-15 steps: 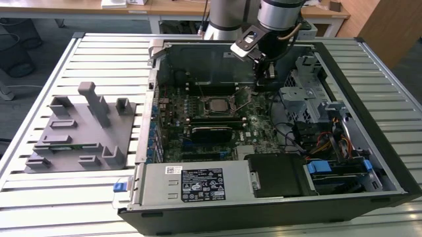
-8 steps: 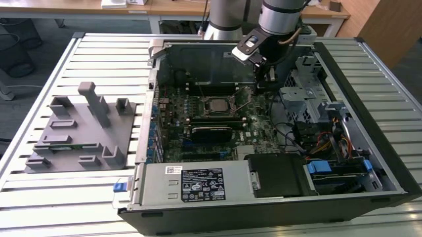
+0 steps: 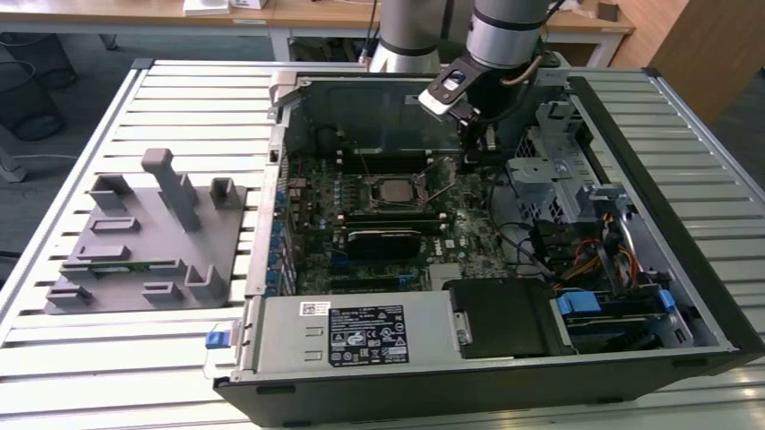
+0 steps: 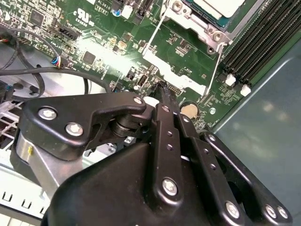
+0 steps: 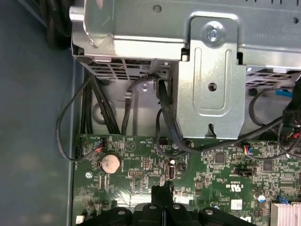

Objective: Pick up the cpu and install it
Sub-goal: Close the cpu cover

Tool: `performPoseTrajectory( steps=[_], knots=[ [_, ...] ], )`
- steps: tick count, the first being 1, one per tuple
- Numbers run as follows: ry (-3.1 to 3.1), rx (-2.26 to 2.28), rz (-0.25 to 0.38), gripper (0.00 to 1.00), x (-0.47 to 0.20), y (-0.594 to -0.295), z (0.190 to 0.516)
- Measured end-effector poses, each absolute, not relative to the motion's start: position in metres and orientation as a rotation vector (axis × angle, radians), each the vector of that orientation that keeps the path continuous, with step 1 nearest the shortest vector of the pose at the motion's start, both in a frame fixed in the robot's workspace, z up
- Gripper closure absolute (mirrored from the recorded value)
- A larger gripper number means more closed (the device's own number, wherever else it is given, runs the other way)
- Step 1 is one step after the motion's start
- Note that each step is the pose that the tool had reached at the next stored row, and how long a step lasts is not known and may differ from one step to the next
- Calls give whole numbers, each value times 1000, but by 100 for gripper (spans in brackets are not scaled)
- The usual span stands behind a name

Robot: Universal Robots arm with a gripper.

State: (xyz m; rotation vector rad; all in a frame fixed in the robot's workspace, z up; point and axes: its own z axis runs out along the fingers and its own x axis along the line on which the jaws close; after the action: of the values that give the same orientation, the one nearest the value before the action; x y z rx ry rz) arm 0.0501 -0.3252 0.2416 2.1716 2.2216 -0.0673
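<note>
Grey holder tray (image 3: 132, 240) on surface (image 3: 120, 358), exterior view's left. I see cpu (image 3: 392, 191) seated in motherboard socket (image 3: 395, 176), mid-case. Gripper (image 3: 470, 159) just beside socket toward exterior view's right, low over motherboard, fingers pressed together.

— Any writing to read here?
— In the exterior view a black-and-white label (image 3: 367, 333) lies on the grey metal housing (image 3: 287, 345), with a small white sticker (image 3: 313, 308) just beside it. The print on both is too small to tell.
— And the board?
— White lettering (image 4: 89, 16) is printed on the green motherboard (image 4: 188, 56) in the second wrist view. The first wrist view shows white marks (image 5: 235, 186) and a pale tag (image 5: 236, 205) on it. I can read none of it with certainty.
</note>
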Motion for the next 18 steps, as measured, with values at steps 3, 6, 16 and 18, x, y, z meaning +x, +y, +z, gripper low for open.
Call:
performPoseTrajectory(
  steps=[3, 6, 16, 18],
  knots=[
    [2222, 2172, -67, 89, 46, -325, 242],
    [2222, 2172, -66, 89, 43, -325, 242],
    [2222, 2172, -66, 89, 33, -325, 241],
    [2222, 2172, -66, 89, 31, -325, 240]
  ],
)
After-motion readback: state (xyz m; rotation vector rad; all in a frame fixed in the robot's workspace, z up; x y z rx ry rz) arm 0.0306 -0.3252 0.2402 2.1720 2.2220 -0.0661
